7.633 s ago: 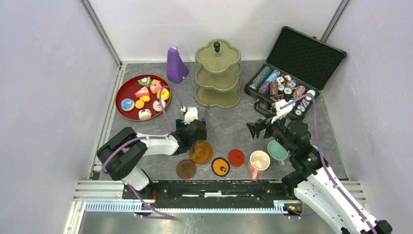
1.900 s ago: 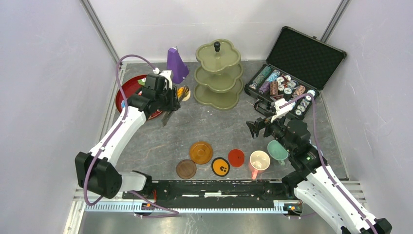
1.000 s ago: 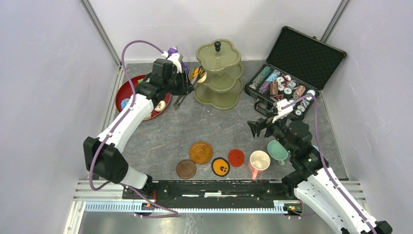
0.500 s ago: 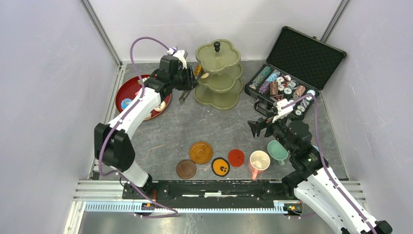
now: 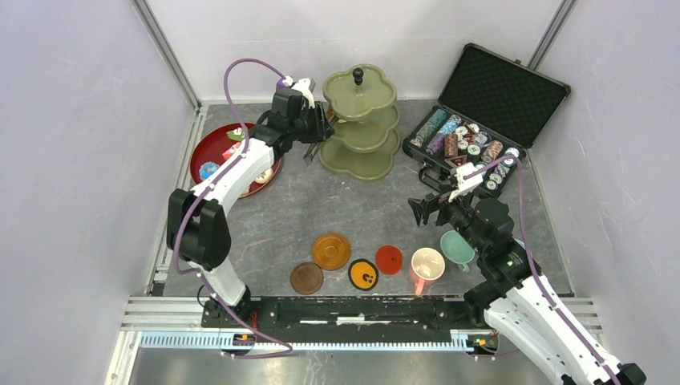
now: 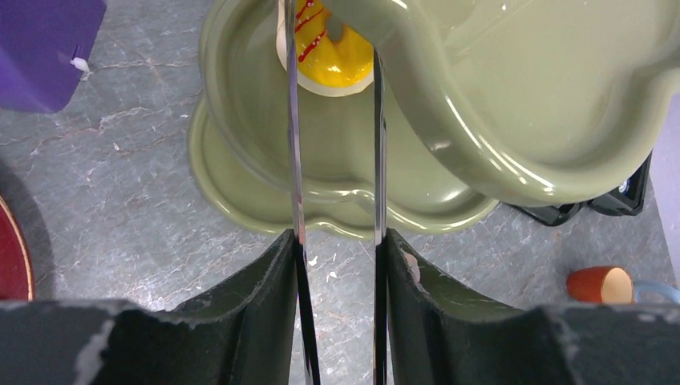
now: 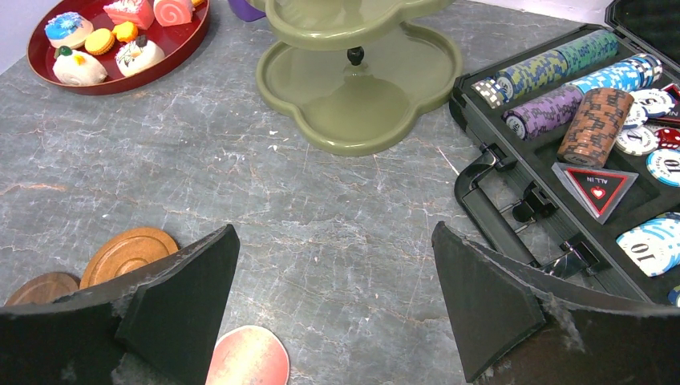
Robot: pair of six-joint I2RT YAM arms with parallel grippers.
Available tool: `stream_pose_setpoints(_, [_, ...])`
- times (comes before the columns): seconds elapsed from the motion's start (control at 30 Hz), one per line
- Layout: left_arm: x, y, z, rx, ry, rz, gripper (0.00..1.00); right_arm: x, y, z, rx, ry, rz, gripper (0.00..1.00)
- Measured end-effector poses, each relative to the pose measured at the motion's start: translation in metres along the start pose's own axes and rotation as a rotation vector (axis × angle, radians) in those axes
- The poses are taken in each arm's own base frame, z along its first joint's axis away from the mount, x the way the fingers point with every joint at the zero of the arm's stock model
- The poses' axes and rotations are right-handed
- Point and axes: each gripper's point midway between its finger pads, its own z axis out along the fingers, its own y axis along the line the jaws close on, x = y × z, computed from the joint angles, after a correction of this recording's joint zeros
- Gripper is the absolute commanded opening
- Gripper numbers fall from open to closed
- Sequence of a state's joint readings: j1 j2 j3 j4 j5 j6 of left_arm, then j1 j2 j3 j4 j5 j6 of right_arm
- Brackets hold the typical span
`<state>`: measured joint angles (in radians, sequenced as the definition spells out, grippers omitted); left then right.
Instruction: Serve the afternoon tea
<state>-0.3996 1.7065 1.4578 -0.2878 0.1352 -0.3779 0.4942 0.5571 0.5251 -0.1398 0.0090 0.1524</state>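
My left gripper point(image 6: 337, 241) is partway open and opening, with a pair of metal tongs point(image 6: 292, 160) between its fingers. The tong tips are on either side of a yellow pastry with red icing point(image 6: 333, 56) over the middle tier of the olive-green stand point(image 6: 497, 96), under the top tier's edge. I cannot tell whether the pastry touches the tier. From above, the left gripper point(image 5: 309, 128) sits just left of the stand point(image 5: 359, 120). My right gripper point(image 5: 422, 210) hangs open over bare table, near the pink mug point(image 5: 427, 263) and teal mug point(image 5: 457, 247). Several round coasters point(image 5: 331, 250) lie at the front.
A red tray point(image 5: 210, 156) with several small cakes lies at the back left. An open black case of poker chips point(image 5: 481, 120) stands right of the stand. A purple pyramid point(image 6: 40, 48) is behind the left arm.
My left arm has carried the tongs and yellow pastry from the red tray rightward to the stand's middle tier. The right arm has stayed still.
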Motion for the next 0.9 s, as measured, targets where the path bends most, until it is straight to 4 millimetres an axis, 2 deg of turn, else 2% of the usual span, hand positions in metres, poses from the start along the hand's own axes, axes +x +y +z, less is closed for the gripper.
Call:
stream_pose_setpoints(0.43, [-0.001, -0.002, 0.020, 0.003, 0.005, -0.003, 0.51, 0.000, 0.000, 0.000, 0.000, 0.000, 0.000, 0.98])
stream_pose_setpoints(0.9, [-0.003, -0.003, 0.019, 0.003, 0.002, -0.002, 0.63, 0.001, 0.000, 0.000, 0.000, 0.004, 0.000, 0.98])
